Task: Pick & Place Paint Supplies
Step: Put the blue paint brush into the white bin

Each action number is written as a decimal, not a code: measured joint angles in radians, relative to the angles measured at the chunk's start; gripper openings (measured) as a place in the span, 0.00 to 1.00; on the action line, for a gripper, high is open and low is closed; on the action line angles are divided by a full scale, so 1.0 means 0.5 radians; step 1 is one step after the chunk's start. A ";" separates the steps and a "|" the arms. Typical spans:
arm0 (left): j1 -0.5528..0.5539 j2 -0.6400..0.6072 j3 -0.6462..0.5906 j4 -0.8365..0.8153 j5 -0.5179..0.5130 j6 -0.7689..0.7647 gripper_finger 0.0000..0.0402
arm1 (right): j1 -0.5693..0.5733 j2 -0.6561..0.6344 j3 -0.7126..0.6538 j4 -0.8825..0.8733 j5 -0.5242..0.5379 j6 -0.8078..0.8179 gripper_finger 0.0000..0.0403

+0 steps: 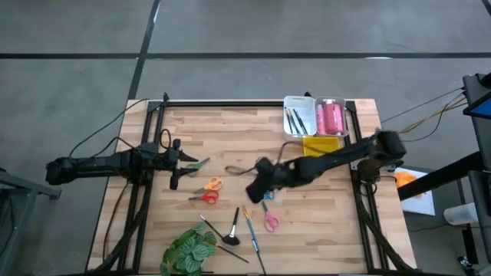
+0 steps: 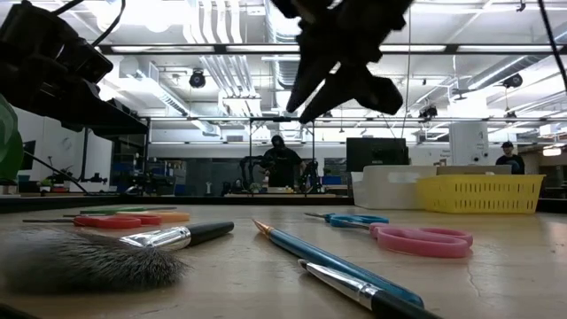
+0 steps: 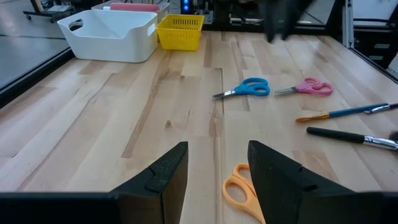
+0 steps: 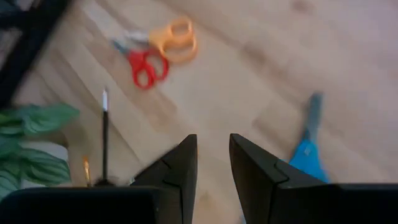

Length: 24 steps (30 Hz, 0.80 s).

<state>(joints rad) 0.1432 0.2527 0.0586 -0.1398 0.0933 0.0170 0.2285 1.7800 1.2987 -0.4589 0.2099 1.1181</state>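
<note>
- Two bins sit at the table's far edge: a white bin (image 1: pixel 299 116) holding dark-handled brushes (image 1: pixel 294 120) in one compartment and pink tubes (image 1: pixel 332 117) in the other, with a yellow basket (image 1: pixel 321 144) touching its near side. That sorted content suggests the bin is the drop-off, and I take it as the landmark.
- The right gripper (image 1: pixel 257 184) hangs above the wood, well away from the white bin toward the table's middle, with the arm stretched out from the bin side. Its fingers stand a little apart with nothing between them, probably poised to come down on a loose item.
- Just beside that gripper, on its side away from the bin, lie the blue scissors (image 3: pixel 247 88), blades closed and flat on the boards; the pink scissors (image 1: pixel 270 220) lie a little farther from the bin.
- Farther still from the bin are a blue-handled brush (image 1: pixel 251 229) with an orange tip, a dark brush (image 1: pixel 232 230) with a broad soft head, and a thin dark brush (image 4: pixel 104 134) next to the leafy plant (image 1: pixel 189 250).
- The orange scissors (image 1: pixel 211 185) and red scissors (image 1: pixel 207 197) lie touching each other, well apart from the bin toward the left arm.
- The left gripper (image 1: pixel 176 157) waits at its own side of the table, fingers apart and empty, the green scissors (image 1: pixel 197 163) just beside it.
</note>
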 joint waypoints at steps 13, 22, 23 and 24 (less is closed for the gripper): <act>0.000 -0.001 0.001 0.001 0.000 0.000 0.42 | 0.195 0.852 1.313 -1.139 -0.005 0.172 0.23; 0.001 -0.001 0.000 0.000 0.000 0.001 0.42 | 0.225 1.264 1.856 -1.443 -0.116 0.213 0.23; 0.000 -0.001 0.000 0.000 0.001 0.001 0.42 | 0.225 1.292 1.882 -1.452 -0.140 0.216 0.23; 0.000 0.000 0.000 0.000 0.001 0.000 0.42 | 0.225 1.318 1.908 -1.467 -0.164 0.223 0.23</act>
<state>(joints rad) 0.1434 0.2527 0.0587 -0.1396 0.0936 0.0171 0.3412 2.4392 2.2529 -1.1921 0.1281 1.2293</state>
